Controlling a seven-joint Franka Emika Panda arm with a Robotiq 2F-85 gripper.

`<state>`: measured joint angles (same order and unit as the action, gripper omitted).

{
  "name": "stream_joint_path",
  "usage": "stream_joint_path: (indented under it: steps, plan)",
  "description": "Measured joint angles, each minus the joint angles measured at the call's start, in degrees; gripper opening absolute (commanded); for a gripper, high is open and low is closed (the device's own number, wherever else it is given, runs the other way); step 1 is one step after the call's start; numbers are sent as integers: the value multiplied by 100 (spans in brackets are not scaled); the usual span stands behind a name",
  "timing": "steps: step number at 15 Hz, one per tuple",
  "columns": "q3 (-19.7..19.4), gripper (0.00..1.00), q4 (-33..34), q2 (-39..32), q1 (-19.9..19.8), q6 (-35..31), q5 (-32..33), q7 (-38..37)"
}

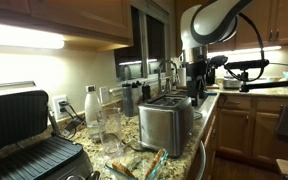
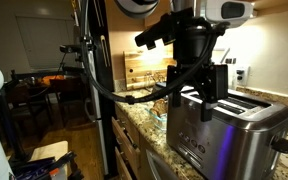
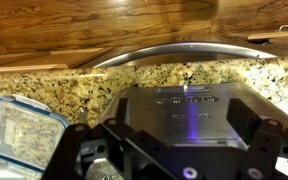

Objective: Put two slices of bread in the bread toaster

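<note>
A: Toaster [image 1: 170,122] position?
B: It stands on the granite counter [image 3: 134,78], slots up, and shows in both exterior views.
A: And the gripper [image 2: 199,95]?
B: Right beside the toaster, about level with its top. In the wrist view its fingers [image 3: 79,150] are spread wide with nothing pinched between them.
A: Anything else near the toaster?
B: A black grill [image 1: 24,135] well off to one side, a white bottle [image 1: 91,104] between grill and toaster, and an open box [image 3: 19,130] beside the toaster.
</note>
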<state>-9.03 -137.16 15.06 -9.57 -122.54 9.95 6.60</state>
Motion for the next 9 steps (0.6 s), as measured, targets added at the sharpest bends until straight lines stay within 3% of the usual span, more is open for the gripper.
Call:
stream_joint_path:
  steps: [9]
  plan:
    - [438, 100, 8, -62, 233, 16, -2, -77]
